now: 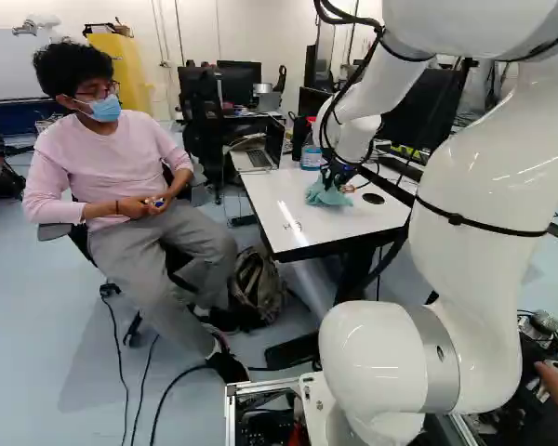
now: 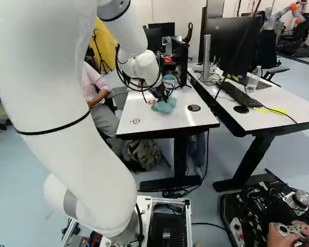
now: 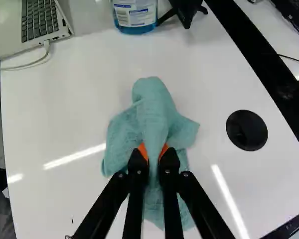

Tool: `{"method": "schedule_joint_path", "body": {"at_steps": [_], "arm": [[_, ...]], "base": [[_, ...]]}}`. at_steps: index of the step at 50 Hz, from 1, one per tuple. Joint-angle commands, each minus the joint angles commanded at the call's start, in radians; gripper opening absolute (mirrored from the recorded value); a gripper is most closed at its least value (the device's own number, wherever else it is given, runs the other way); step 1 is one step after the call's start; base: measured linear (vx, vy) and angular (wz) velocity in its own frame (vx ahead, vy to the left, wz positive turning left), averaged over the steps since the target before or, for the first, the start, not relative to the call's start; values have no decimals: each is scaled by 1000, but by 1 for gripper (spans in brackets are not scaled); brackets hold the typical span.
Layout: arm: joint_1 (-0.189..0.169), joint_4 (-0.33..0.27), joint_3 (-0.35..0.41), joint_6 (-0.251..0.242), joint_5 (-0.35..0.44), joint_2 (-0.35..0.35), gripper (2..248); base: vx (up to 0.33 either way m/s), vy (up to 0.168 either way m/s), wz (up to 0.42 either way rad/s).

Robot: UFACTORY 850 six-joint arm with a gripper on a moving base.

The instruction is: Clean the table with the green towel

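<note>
gripping the green towel (image 3: pixel 152 112) by a raised fold near its middle, probably so as to leave loose cloth spread underneath as a wiping pad. caught between jaws brought nearly together, pressed from two sides by orange pads (image 3: pixel 143 151), with only a bunched thickness of cloth in the gap. hanging crumpled over the white worktop (image 3: pixel 60 119), between the dark scribble (image 2: pixel 135 121) near the edge and the round black cable hole (image 3: pixel 246 130). judging by that scribble, not finished with the cleaning. likely to need a low, firm drag towards it, without rolling the cloth up. best steered away from the laptop (image 3: pixel 35 22) and blue bottle (image 3: pixel 135 14), set further back perhaps to leave wiping room.
</note>
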Motion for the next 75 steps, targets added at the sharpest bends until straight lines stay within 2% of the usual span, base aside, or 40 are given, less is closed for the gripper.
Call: {"method": "schedule_joint_path", "body": {"at_steps": [12, 40, 50, 75], "arm": [[15, 0, 49, 0, -26, 76, 39], [14, 0, 47, 0, -26, 75, 39], [2, 0, 15, 0, -22, 45, 39], [-36, 6, -113, 0, 62, -73, 39]], "base": [[0, 0, 0], [0, 0, 0], [0, 0, 0], [0, 0, 0]]}}
